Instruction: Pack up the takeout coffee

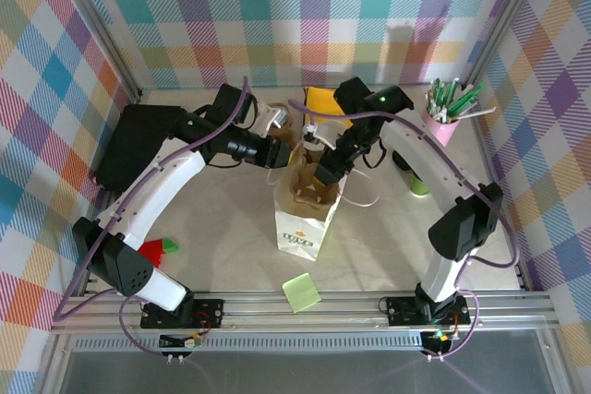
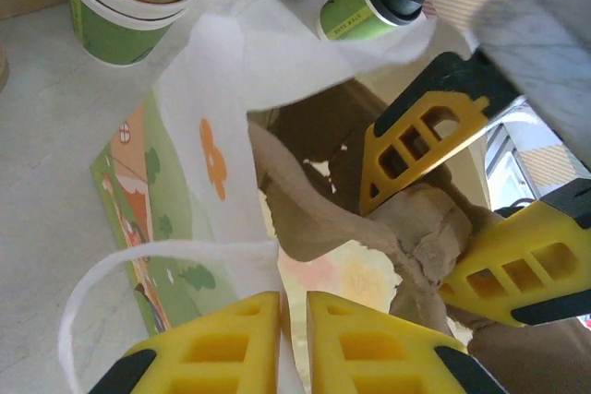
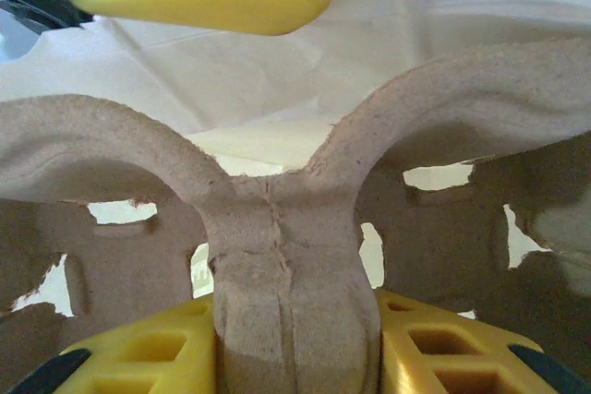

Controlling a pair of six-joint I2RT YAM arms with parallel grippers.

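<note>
We can read nothing with certainty. The black-lidded green paper takeout cup [image 2: 354,14] carries small dark lettering on its side, too blurred to read. The white paper bag [image 1: 300,224] bears a green logo, equally illegible.

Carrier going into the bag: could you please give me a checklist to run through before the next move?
1. Right gripper clamped on the carrier's centre post: ok.
2. Left gripper pinching the bag rim: ok.
3. Bag mouth open around the carrier: ok.
4. Bag upright: ok.
5. Carrier seated on the bag's bottom: not ok, it is still up near the bag's mouth.
6. Lidded coffee loaded into the carrier: not ok, it stands on the table beyond the bag.
</note>
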